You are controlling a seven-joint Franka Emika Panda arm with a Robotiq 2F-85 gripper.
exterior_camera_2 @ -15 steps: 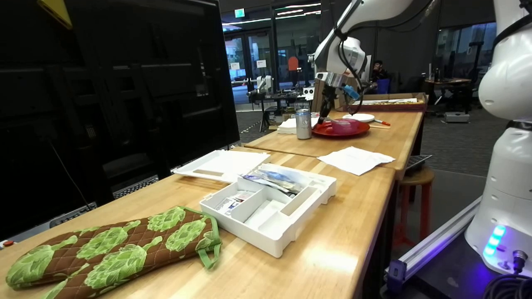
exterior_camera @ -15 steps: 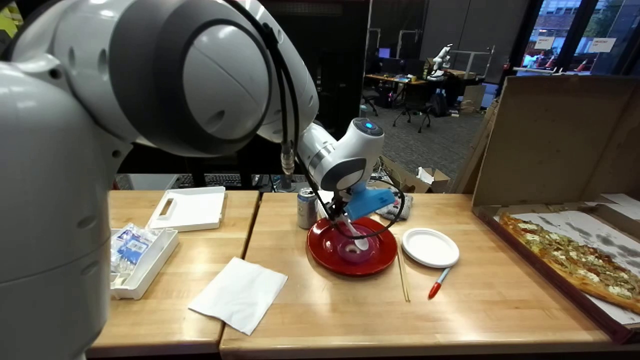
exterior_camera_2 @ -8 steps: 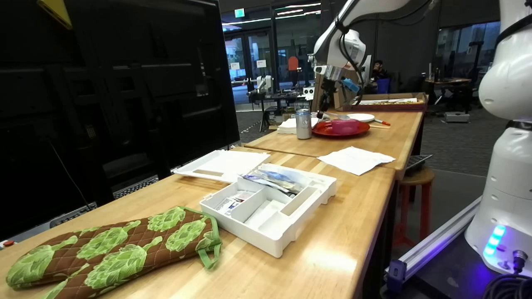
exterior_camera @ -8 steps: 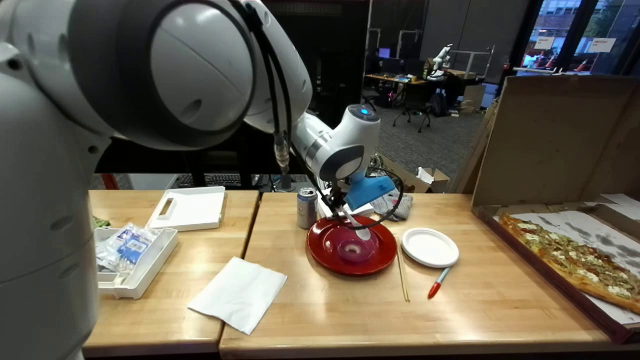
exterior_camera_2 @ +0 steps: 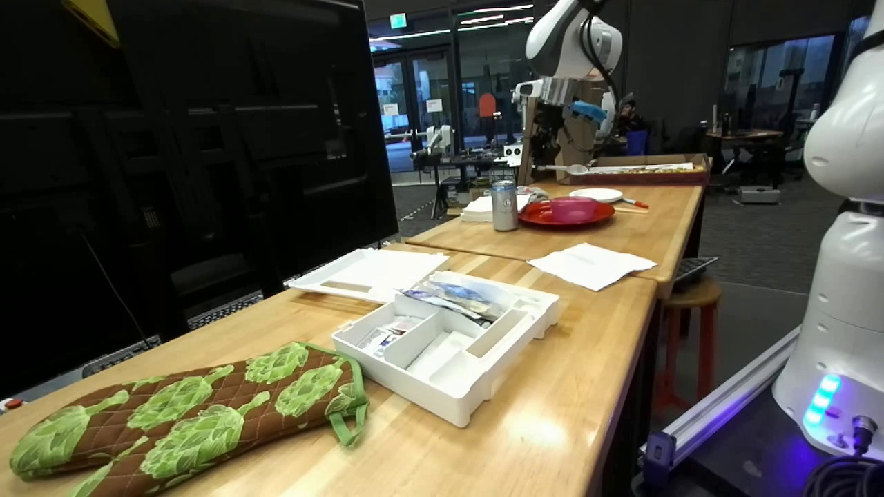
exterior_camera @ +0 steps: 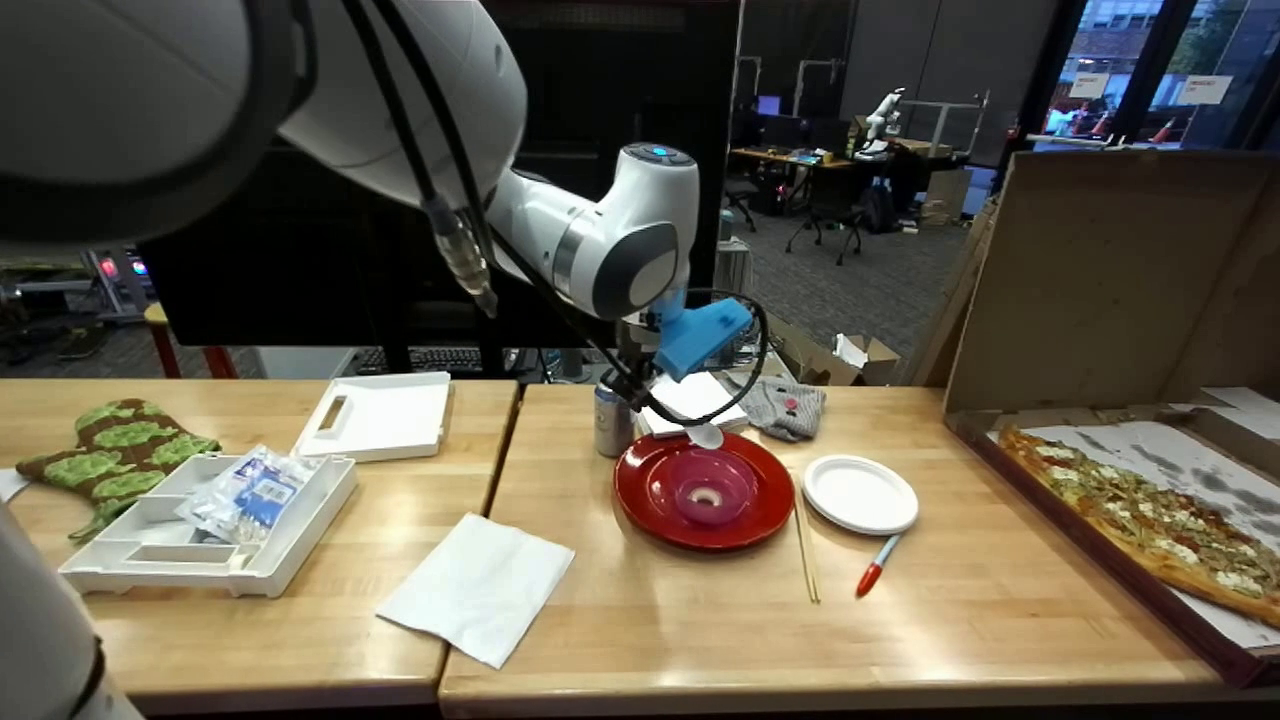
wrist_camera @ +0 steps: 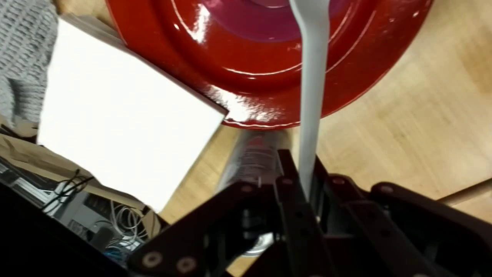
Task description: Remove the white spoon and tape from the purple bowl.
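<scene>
The white spoon (wrist_camera: 312, 77) is in my gripper (wrist_camera: 301, 159), which is shut on the end of its handle. In an exterior view the spoon (exterior_camera_2: 568, 168) hangs roughly level, well above the table. Its head (exterior_camera: 706, 436) shows over the far rim of the red plate in an exterior view. The purple bowl (exterior_camera: 736, 484), pinkish and see-through, sits on that plate, apart from the spoon. Inside the bowl lies the tape (exterior_camera: 705, 496), a small pale ring. In an exterior view the bowl wall (exterior_camera_2: 573, 210) hides the tape.
Under the bowl is a wide red plate (exterior_camera: 640, 500). A can (exterior_camera: 612, 430) stands close by, beneath my gripper. White napkins (exterior_camera: 697, 400) and a grey cloth (exterior_camera: 786, 408) lie behind. Chopsticks (exterior_camera: 806, 545), a white plate (exterior_camera: 861, 495), a marker (exterior_camera: 878, 567) and a pizza box (exterior_camera: 1100, 520) are on the table.
My gripper has risen and drawn back toward the can side, carrying the white spoon up and out of the purple bowl. The bowl and the tape have stayed in place.
</scene>
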